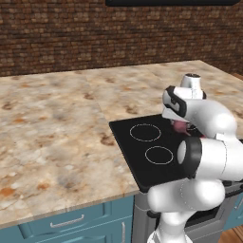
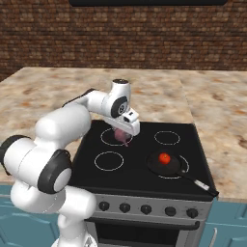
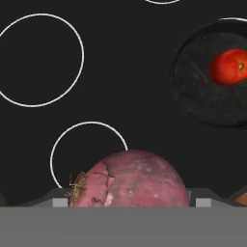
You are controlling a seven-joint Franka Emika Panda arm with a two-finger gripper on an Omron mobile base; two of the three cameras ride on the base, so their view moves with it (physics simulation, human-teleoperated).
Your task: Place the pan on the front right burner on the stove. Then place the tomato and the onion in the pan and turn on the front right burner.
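Pan (image 2: 165,164) on front right burner, tomato (image 2: 165,158) inside.
Onion (image 2: 119,136) seemingly pinched in wide-spread claw (image 2: 121,137); drop-off, knob remaining.

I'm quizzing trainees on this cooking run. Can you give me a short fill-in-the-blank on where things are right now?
1. The tomato lies in the ____.
2. The pan sits on the front ____ burner.
3. The ball between the fingers of the gripper is the ____.

Missing words: pan; right; onion
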